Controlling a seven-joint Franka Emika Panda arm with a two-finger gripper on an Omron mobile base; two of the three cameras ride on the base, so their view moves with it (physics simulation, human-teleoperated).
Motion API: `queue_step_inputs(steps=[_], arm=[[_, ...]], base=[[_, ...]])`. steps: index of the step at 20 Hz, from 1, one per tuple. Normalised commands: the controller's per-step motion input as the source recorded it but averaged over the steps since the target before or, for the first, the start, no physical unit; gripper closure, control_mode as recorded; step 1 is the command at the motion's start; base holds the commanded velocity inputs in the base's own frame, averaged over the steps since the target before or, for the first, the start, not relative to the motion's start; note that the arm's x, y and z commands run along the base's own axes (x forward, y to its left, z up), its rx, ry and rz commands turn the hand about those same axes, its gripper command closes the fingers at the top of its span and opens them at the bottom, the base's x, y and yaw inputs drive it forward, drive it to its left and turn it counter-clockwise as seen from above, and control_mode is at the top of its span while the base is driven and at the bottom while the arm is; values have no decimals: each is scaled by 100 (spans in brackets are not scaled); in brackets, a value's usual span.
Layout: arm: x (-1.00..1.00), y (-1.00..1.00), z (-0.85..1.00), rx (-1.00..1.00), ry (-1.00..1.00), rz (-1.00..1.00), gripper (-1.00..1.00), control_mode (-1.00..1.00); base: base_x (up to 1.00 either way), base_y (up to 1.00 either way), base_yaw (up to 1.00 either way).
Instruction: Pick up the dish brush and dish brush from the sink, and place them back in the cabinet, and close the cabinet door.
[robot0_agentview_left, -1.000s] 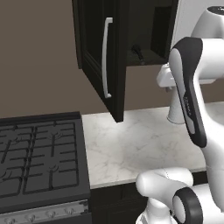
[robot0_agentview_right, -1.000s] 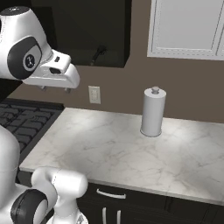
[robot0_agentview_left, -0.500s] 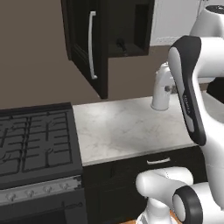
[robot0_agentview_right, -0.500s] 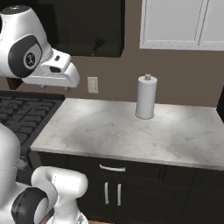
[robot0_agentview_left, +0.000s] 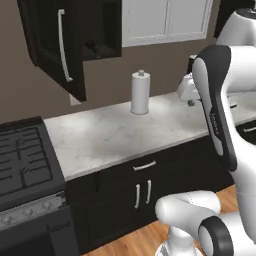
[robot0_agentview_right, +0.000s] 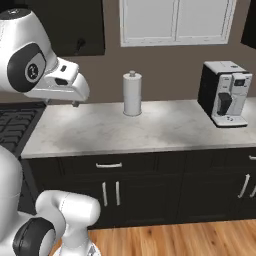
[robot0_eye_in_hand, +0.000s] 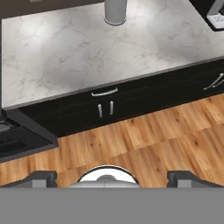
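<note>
Gripper (robot0_eye_in_hand: 109, 177), fingers apart and empty, hangs over the floor before the counter (robot0_eye_in_hand: 96, 43). One black brush (robot0_agentview_left: 92, 47) sits in the open cabinet (robot0_agentview_left: 102, 30); next comes finding the sink.

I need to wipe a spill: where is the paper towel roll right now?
The paper towel roll stands upright at the back of the marble counter, against the wall, left of the coffee machine in the right base view.
</note>
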Motion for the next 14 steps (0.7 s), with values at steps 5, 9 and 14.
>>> queue_step_inputs(steps=[5, 9, 14], arm=[[0, 0, 0, 0, 0, 0, -100, 100], [0, 0, 0, 0, 0, 0, -100, 100], [0, 0, 0, 0, 0, 0, -100, 100]], base=[[-29, 0, -55], [-22, 0, -57], [-15, 0, -58]])
